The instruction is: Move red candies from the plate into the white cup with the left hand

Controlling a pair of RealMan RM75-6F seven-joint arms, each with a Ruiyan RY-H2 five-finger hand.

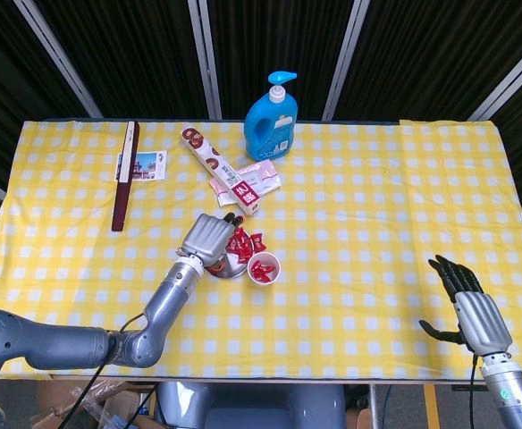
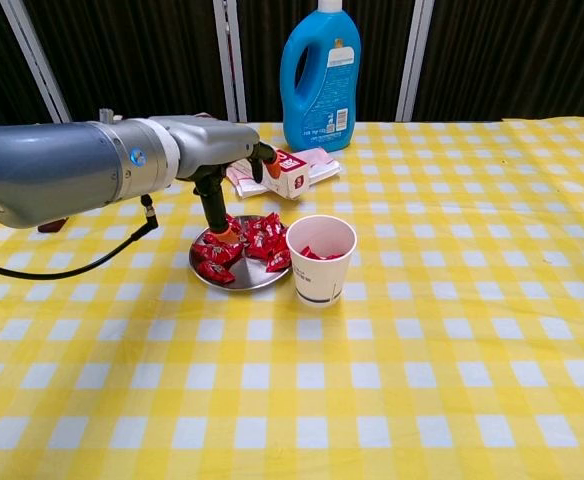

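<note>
Yellow-checked tablecloth (image 2: pixel 422 330) before dark curtains (image 1: pixel 136 54), left robot hand (image 1: pixel 209 239) spread, empty, over plate (image 2: pixel 234 281)

Hands: two, the left hand (image 1: pixel 209 239) and the right hand (image 1: pixel 475 310)
Plate (image 2: pixel 262 281): one
Red candies (image 2: pixel 255 243): a heap, number not clear
White cup (image 2: pixel 320 259): one
Blue bottle (image 1: pixel 271 120): one
Long box (image 1: pixel 220 169): one
Pink packet (image 1: pixel 259 180): one
Dark stick (image 1: pixel 124 175): one
Card (image 1: pixel 145 166): one

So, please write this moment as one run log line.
left hand: open, above round metal plate | white paper cup: holds red candies | right hand: open, idle
</note>
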